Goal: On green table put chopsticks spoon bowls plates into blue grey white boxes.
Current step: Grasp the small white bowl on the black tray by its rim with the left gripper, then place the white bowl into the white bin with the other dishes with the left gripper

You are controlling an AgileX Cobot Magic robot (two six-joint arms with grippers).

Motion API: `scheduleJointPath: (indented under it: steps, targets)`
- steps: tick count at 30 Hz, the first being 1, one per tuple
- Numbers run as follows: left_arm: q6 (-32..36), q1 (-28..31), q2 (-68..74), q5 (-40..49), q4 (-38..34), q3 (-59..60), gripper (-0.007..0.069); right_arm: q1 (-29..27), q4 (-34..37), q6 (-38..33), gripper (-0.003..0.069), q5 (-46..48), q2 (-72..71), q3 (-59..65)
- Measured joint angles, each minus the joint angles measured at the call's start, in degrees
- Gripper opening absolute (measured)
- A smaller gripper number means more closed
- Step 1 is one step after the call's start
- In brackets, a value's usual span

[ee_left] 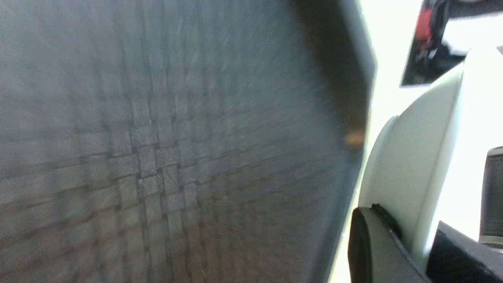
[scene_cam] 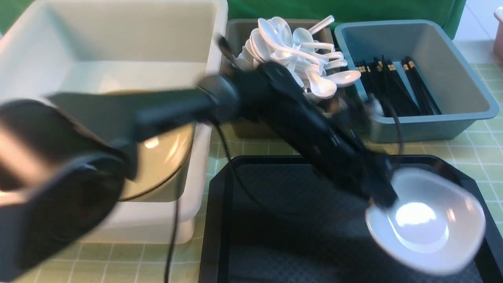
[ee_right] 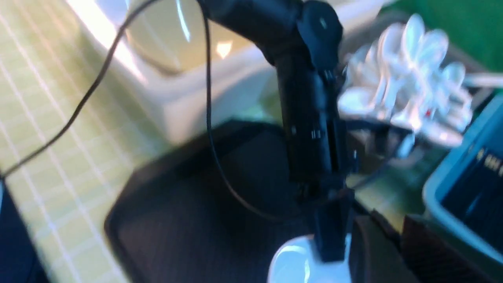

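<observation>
We see the left hand (scene_cam: 387, 198) clenched on the near rim of a small white bowl (scene_cam: 426, 220), which is held over the right end of the black textured tray (scene_cam: 275, 220). The left wrist view shows the same grip: a dark finger (ee_left: 369, 243) presses against the bowl's pale outer wall (ee_left: 412, 157), with the tray's woven floor (ee_left: 157, 157) filling the left and middle of the frame.

The left arm reaches diagonally across the tray from the left. The right hand's dark fingers (ee_right: 373, 251) show only at the edge of the right wrist view, just beside the bowl (ee_right: 294, 263); we cannot tell whether that hand is released or clenched.

On the green checked bench (scene_cam: 483, 145), behind the tray, stand three boxes. The large white box (scene_cam: 204, 165) on the left holds tan bowls (scene_cam: 165, 157). The dark grey box (scene_cam: 235, 39) in the middle is heaped with white spoons (scene_cam: 298, 51). The blue-grey box (scene_cam: 463, 78) on the right holds black chopsticks (scene_cam: 397, 86) with gold bands. The picture is blurred around the arm.
</observation>
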Motion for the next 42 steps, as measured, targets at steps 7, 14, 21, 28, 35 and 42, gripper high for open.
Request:
scheduleJointPath:
  steps: [7,14,21,28,35,42]
  targets:
    - [-3.42,12.91,-13.33,1.06,2.78,0.00,0.0015,0.00,15.21,-13.71,0.0118,-2.10,5.99,-0.20]
    - [-8.78,30.73,-30.00,2.26,10.21,5.89,0.0015,0.96,22.58,-22.10,0.0105,2.58,20.47,-8.44]
    - [-8.98,53.57,-40.86,3.27,8.27,19.79,0.0015,12.86,22.88,-24.34,0.0025,-0.02,30.56,-14.25]
    - [-19.28,74.81,-41.92,-3.13,30.45,22.74,0.0015,23.30,21.42,-24.53,0.0021,-3.81,39.17,-14.35]
    - [-29.24,69.13,-39.51,-3.99,46.22,22.74,0.0015,23.31,21.34,-23.00,0.0021,-7.75,39.96,-14.35]
    - [-40.09,63.25,-35.55,-5.84,59.87,22.74,0.0015,23.31,21.88,-22.82,0.0021,-7.57,39.96,-14.35]
